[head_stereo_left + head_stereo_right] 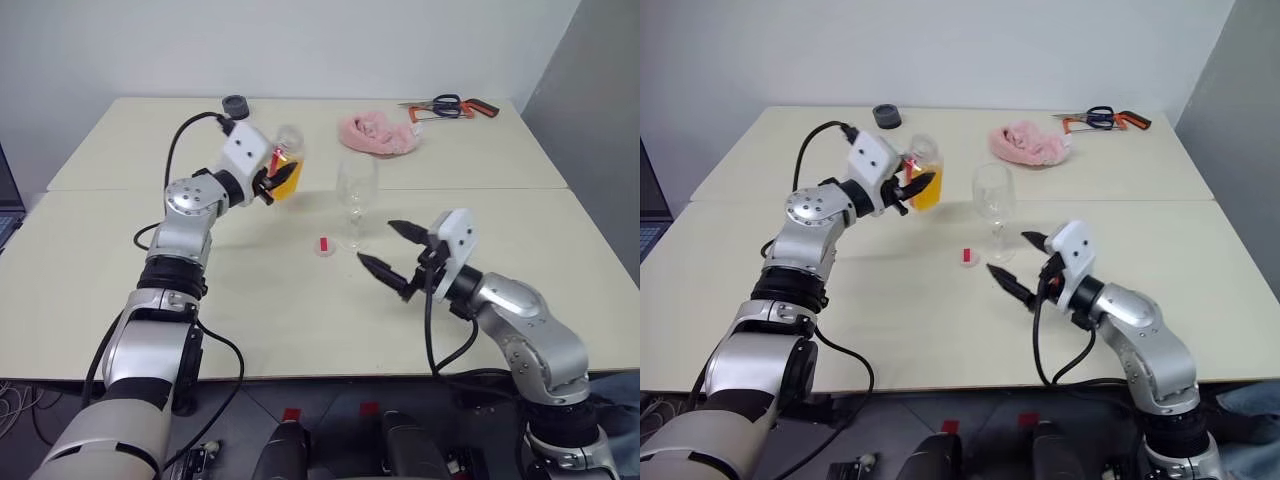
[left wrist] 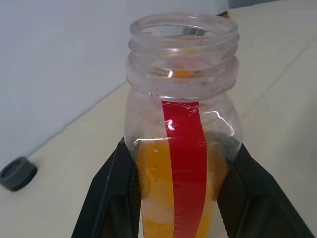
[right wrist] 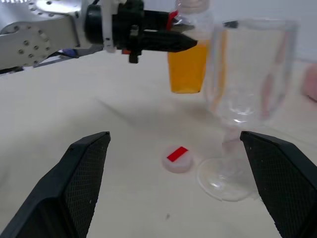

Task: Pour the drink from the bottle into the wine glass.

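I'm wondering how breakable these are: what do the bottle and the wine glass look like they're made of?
The bottle looks like thin clear plastic: moulded screw threads at its open neck, slightly cloudy walls, a glossy red label strip. The wine glass looks like real glass, very clear with sharp highlights and a thin stem, though clear hard plastic can't be ruled out. The cap looks like matte white plastic.

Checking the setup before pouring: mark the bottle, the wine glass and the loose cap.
bottle (image 2: 184, 163), left wrist view, red label strip.
wine glass (image 1: 356, 182), left eye view, bowl.
cap (image 3: 177, 158), right wrist view, top face.

No readable text shows; the bottle (image 2: 183, 148) bears a plain red strip.
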